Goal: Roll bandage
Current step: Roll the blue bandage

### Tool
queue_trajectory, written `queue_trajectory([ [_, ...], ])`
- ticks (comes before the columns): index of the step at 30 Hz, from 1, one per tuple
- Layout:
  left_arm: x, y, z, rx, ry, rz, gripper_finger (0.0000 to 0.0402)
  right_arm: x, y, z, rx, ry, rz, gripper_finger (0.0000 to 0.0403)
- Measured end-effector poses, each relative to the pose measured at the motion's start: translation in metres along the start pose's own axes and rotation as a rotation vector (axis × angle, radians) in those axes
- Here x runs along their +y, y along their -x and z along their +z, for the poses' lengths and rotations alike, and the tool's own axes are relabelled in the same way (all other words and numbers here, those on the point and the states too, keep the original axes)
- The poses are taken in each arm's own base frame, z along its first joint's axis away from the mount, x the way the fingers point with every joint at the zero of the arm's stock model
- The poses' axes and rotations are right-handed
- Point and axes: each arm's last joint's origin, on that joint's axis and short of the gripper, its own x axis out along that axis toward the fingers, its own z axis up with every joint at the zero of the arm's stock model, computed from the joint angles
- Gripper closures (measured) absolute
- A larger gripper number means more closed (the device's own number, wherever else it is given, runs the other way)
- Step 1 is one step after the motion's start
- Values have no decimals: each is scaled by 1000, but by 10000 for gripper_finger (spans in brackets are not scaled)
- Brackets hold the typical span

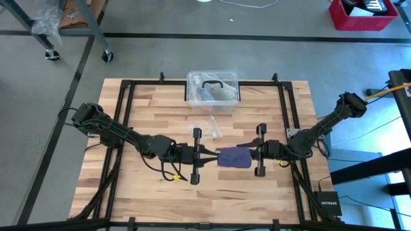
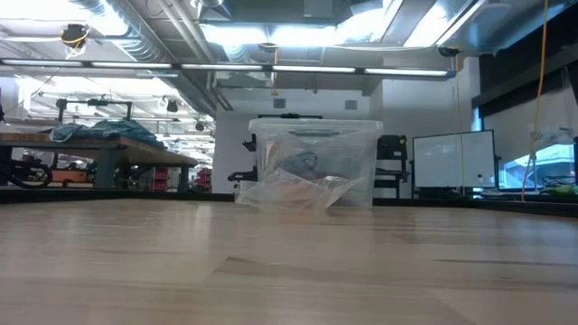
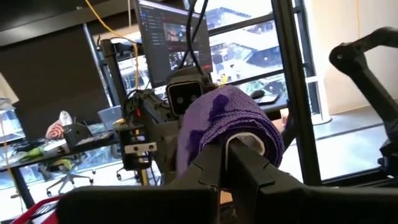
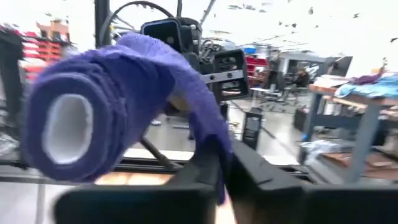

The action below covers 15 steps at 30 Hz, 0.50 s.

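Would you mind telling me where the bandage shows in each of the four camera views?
High view: the bandage lies low of centre, between the left gripper and the right gripper.
Low view: not in it.
Left wrist view: centre, a purple roll pinched by dark fingers.
Right wrist view: left of centre, roll end-on, its tail in the shut fingers.
Shared landmark: the opposite gripper shows behind the roll in both wrist views.
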Motion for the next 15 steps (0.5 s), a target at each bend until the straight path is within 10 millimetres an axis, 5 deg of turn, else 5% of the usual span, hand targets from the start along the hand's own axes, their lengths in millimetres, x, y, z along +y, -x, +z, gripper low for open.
queue_trajectory([
  [6, -13, 3, 1, -32, -21, -203, 393, -2, -1, 1, 47, 92, -95, 387],
  [15, -26, 5, 28, -90, -226, -120, 393, -1, -2, -2, 106, 80, -79, 398],
])
